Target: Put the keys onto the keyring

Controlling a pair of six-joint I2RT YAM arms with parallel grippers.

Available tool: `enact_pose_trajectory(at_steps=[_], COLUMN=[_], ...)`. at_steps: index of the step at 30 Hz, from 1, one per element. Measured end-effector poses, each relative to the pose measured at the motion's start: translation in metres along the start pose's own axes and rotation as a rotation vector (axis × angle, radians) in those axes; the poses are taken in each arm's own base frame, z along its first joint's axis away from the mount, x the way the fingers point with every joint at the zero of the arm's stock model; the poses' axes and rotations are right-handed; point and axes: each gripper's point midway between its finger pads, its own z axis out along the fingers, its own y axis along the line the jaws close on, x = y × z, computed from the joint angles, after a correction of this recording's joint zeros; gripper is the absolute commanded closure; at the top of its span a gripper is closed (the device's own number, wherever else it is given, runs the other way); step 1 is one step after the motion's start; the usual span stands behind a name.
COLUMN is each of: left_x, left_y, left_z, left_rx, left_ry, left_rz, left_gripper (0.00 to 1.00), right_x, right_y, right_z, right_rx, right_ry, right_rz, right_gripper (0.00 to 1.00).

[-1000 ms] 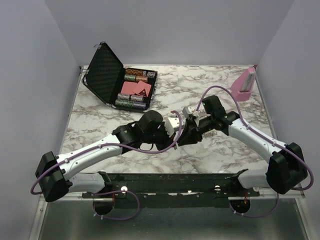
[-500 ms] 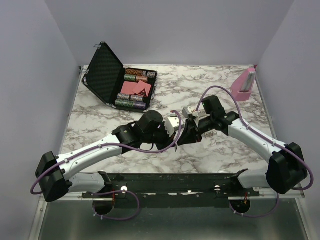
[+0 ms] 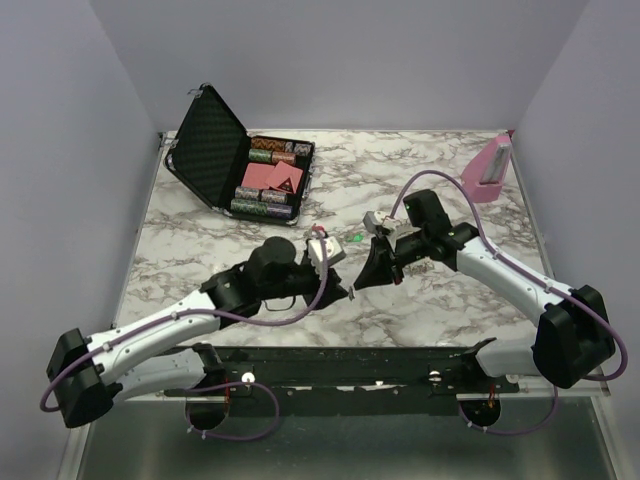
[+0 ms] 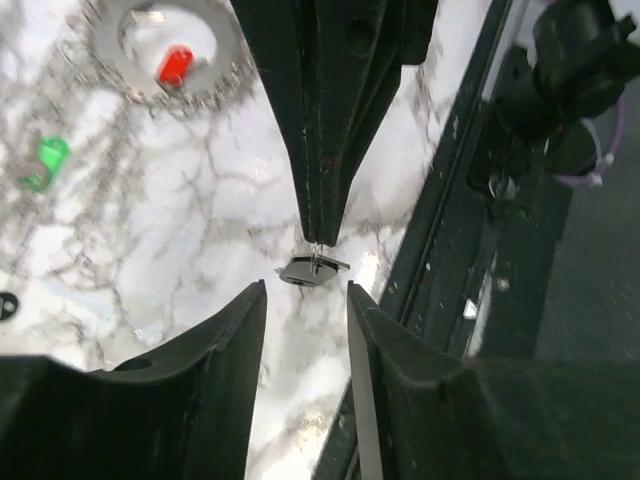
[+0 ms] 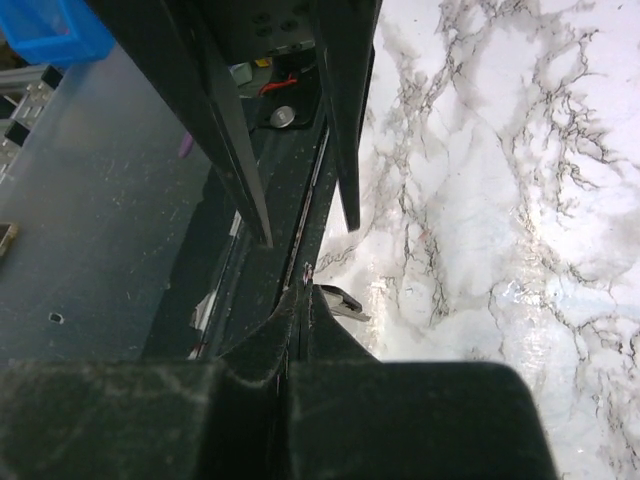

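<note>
Black and lined with foam, the case [image 3: 212, 130] stands open at the far left corner of your desk [image 3: 440, 305]. Its tray holds rows of striped poker chips [image 3: 262, 197] along the edges and pink and red card packs [image 3: 270, 178] in the middle. A pink stand [image 3: 488, 168] sits at the far right corner.

Near the desk's front edge, about midway across, your two hands face each other tip to tip. Your right hand [image 5: 303, 288] has its fingers pressed together and pinches a small dark key [image 4: 312, 268] at its very tip. You cannot tell the key's head colour, but it is held clear of the marble. Your left hand [image 4: 305, 295] has its fingers parted partway with nothing between them, and the key is just beyond their tips.

The keyring [image 4: 165, 45] lies flat on the desk as a lacy silver circle, farther from the front edge, with the red-headed key [image 4: 175, 65] inside the loop. A green-headed key [image 4: 45, 162] lies loose near it, apart from the ring.
</note>
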Motion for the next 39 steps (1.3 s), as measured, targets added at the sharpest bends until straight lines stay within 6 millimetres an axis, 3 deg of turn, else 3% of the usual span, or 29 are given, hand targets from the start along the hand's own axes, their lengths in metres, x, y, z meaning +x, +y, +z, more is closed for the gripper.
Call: enact_pose_trajectory(at_steps=[5,8,12,18,24,39], left_x=[-0.004,0.006,0.022,-0.007,-0.025,-0.030], left_y=[0.002,0.008,0.016,0.017,0.016,0.015], left_z=[-0.019,-0.022,-0.017,-0.016,-0.014,-0.007], left_rx=[-0.024,-0.040,-0.062,-0.059,-0.050,-0.036], left_ry=[-0.229,-0.370,-0.430,-0.550,-0.607,-0.616], left_rz=[0.027,0.036,0.021,0.027,0.040,0.047], left_gripper=[0.44,0.48,0.59,0.68,0.69,0.69], right_x=[-0.007,-0.017,-0.020,-0.026,-0.030,-0.032], right_y=[-0.006,-0.012,-0.015,-0.016,-0.017,-0.015], right_z=[-0.006,-0.011,-0.014,-0.014,-0.014,-0.014], right_rx=[0.021,0.031,0.032,0.020,0.018,0.001], right_ry=[-0.027,-0.070,-0.109,-0.139,-0.148,-0.155], right_rz=[0.040,0.061,0.102,0.113,0.107,0.108], right_gripper=[0.99,0.99,0.99,0.99,0.99,0.99])
